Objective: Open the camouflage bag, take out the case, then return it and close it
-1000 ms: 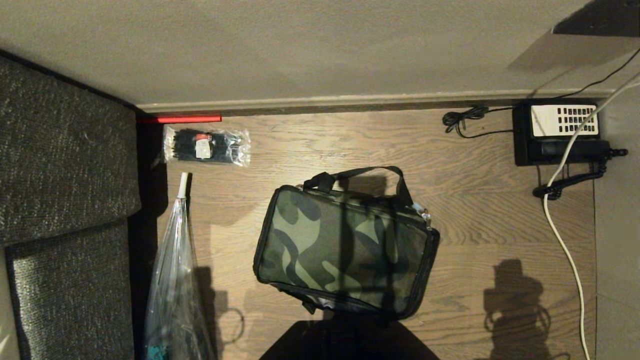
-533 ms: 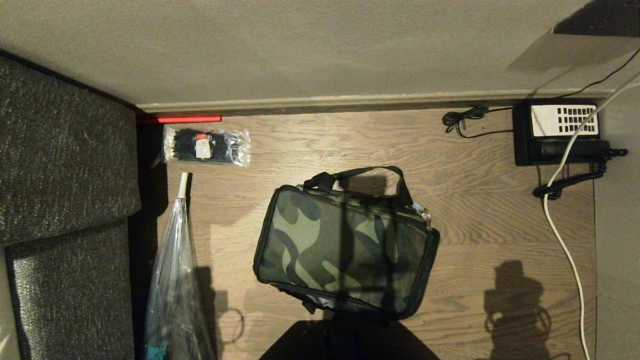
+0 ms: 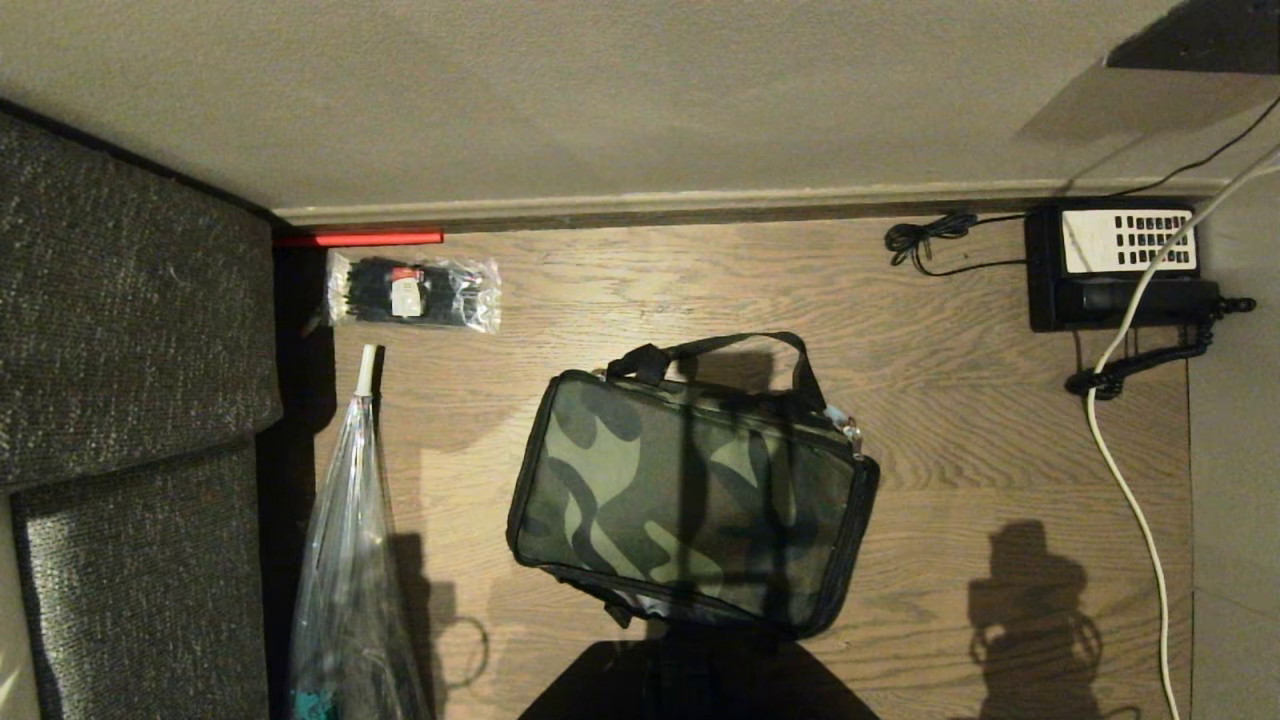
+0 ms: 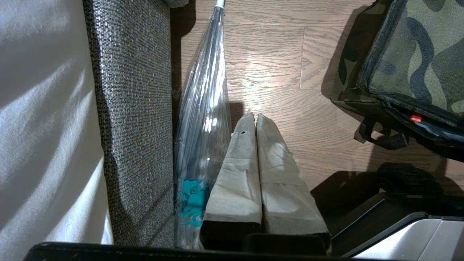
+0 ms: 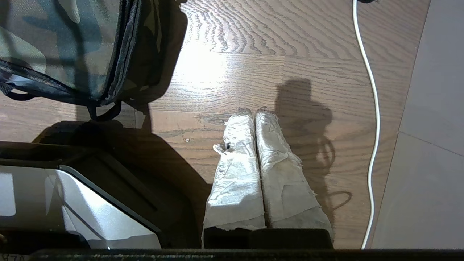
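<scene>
Head view: camouflage bag (image 3: 690, 500) lies unzipped on the wooden floor (image 3: 620, 290), mid-frame, between a sofa (image 3: 130, 400) and a black telephone (image 3: 1115, 265). No arm visible.
Left wrist view: left gripper (image 4: 255, 117) above the floor beside a clear plastic umbrella (image 4: 203, 108), fingers pressed together, empty.
Right wrist view: right gripper (image 5: 253, 112) above bare floor near the bag's corner, fingers together, empty.

The left gripper (image 4: 253, 117), its two tape-wrapped fingers pressed together, hangs above the wooden plank floor (image 4: 268, 61). A clear plastic umbrella (image 4: 204, 108) lies alongside the grey woven sofa (image 4: 134, 108); the green camouflage bag (image 4: 409, 61) sits opposite.
</scene>
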